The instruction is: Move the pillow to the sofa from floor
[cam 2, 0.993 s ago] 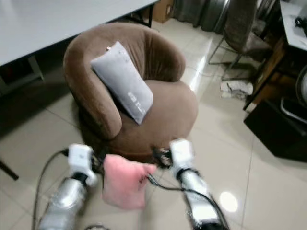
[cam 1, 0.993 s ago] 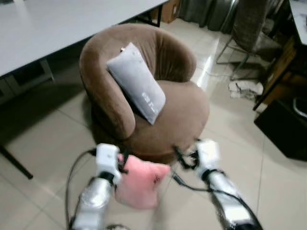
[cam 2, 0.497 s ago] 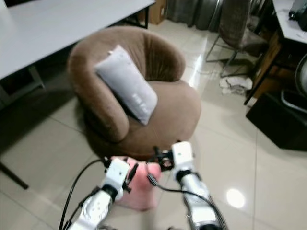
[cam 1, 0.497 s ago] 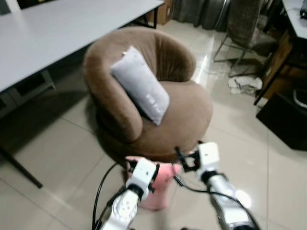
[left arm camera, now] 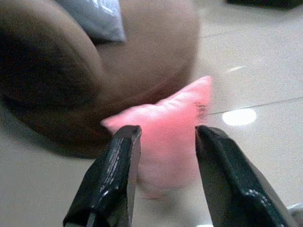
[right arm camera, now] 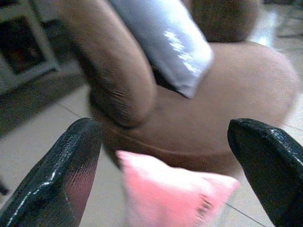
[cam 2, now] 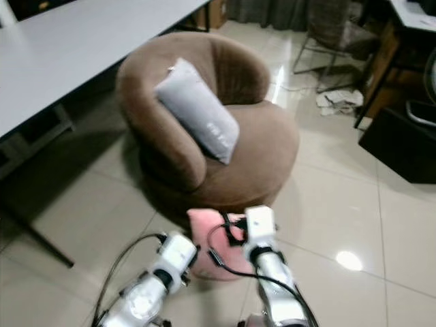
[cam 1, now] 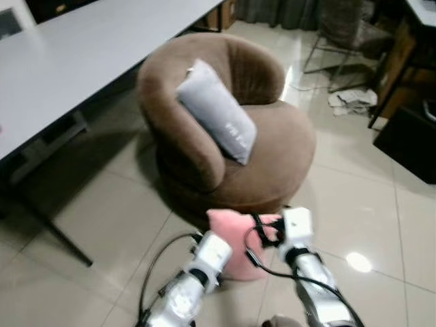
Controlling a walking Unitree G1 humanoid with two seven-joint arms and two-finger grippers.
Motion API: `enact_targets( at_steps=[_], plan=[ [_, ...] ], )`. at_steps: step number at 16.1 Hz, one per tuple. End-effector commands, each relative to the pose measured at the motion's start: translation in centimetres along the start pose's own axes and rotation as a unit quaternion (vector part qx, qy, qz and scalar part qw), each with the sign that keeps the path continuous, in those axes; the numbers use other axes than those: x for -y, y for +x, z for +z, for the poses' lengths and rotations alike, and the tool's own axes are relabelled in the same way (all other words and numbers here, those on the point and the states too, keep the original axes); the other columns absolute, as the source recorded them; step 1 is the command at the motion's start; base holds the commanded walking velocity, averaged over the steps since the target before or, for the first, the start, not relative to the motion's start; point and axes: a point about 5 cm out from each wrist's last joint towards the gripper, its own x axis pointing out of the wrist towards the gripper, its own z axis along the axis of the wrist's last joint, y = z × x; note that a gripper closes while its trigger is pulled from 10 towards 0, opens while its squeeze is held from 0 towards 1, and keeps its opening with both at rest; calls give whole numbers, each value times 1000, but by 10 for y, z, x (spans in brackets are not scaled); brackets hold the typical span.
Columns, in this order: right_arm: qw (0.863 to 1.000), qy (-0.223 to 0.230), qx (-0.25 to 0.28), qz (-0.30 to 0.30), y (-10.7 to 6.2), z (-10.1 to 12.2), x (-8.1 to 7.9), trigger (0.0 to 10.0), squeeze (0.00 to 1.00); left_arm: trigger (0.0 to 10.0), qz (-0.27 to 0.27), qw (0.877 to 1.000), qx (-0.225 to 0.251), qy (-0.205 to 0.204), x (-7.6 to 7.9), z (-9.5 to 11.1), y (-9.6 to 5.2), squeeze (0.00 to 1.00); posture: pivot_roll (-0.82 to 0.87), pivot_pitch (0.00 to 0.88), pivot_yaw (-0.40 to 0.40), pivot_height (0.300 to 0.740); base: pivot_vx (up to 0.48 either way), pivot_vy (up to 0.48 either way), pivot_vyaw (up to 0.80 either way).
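The pink pillow [cam 1: 235, 238] stands upright just in front of the base of the round brown sofa [cam 1: 272, 157] and seems to rest on the floor. A grey pillow [cam 1: 218, 119] leans inside the sofa against its left arm. My left gripper [left arm camera: 165, 135] is open just short of the pink pillow [left arm camera: 165, 127], which shows between its fingers. Above the pillow's top right corner, my right gripper [cam 1: 267, 228] is open wide, and the pink pillow [right arm camera: 170, 198] lies below and between its fingers [right arm camera: 66, 175].
A long grey table [cam 1: 82, 61] runs along the left, with a dark leg [cam 1: 61, 238] reaching the floor. A black cabinet [cam 1: 409, 143] stands at the right. A chair and crumpled cloth [cam 1: 354, 101] sit behind the sofa. Glossy tile floor [cam 1: 368, 218] lies open at the right.
The camera has shifted, so the sofa sits further right. My left arm has swung from the pillow's left side to just in front of it. The pillow still sits on the floor, by the sofa base.
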Motion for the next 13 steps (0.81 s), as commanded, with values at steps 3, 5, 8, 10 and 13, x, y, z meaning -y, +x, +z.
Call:
enact_targets(
  at_steps=[3,5,8,10,13],
  plan=[
    [1000,-13,-2,-20,-2,-1,15,10000,0,10000,54,995,81,-7,-99,55,-2,0,-70,72,40,724,0,0,0],
    [1000,-17,-10,-14,-1,-5,12,10000,0,10000,52,995,85,-4,-93,56,0,0,-69,71,37,724,0,0,0],
    [1000,-8,-13,-5,-2,-8,9,10000,0,10000,28,995,90,-17,-89,58,0,0,-64,70,32,701,0,0,-163],
    [1000,-7,-15,-5,-3,-10,10,10000,0,10000,28,995,93,-21,-84,58,0,0,-64,74,29,684,0,0,0],
    [1000,-4,-18,-6,-5,-12,12,10000,0,10000,24,995,90,-28,-80,55,-1,0,-66,76,23,662,0,0,0]
  ],
)
